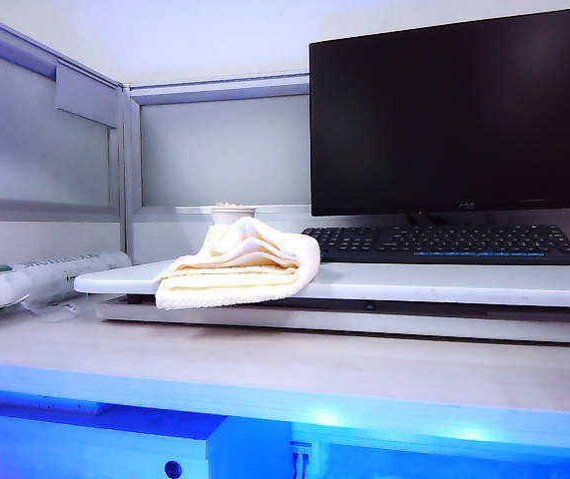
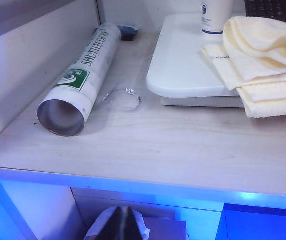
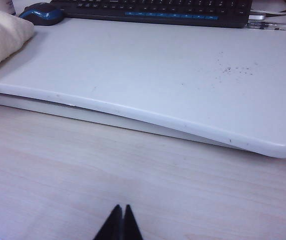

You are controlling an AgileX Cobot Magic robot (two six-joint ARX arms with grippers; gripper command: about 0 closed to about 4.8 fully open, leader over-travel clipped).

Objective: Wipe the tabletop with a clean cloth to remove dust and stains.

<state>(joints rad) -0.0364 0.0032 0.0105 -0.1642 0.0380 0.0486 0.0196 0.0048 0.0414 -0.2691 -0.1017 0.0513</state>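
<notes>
- Cardboard shuttlecock tube [image 2: 80,77], white with a green label, is lying on its side at the far left of the wood-grain desk [image 1: 265,364], open end facing the desk's front edge.
- Left gripper [image 2: 124,220] is hovering above and in front of the desk's front edge, fingertips pressed together and gripping nothing; well apart from the cloth.
- Thin clear ring-shaped object [image 2: 122,97] is lying on the desk between the tube and the tabletop; its kind cannot be told.
- White tabletop [image 1: 444,282], a thin slab with a rounded edge, is sitting on a grey base on the desk, running from left of centre to the right edge.
- Cream-yellow cloth [image 1: 245,264] is lying bunched in thick folds on the tabletop's left part, one layer drooping over the front edge.
- White paper cup [image 1: 233,214] is standing upright just behind the cloth.
- Dark mouse [image 3: 41,14] is resting on the tabletop, near the cloth, at the keyboard's left end.
- Black keyboard [image 1: 442,243] is lying along the back of the tabletop, beneath a dark monitor [image 1: 456,110].
- Dark specks [image 3: 233,69] are showing on the tabletop's right part, in front of the keyboard.
- Right gripper [image 3: 120,222] is hovering over the desk in front of the tabletop's right part, fingertips together and carrying nothing.
</notes>
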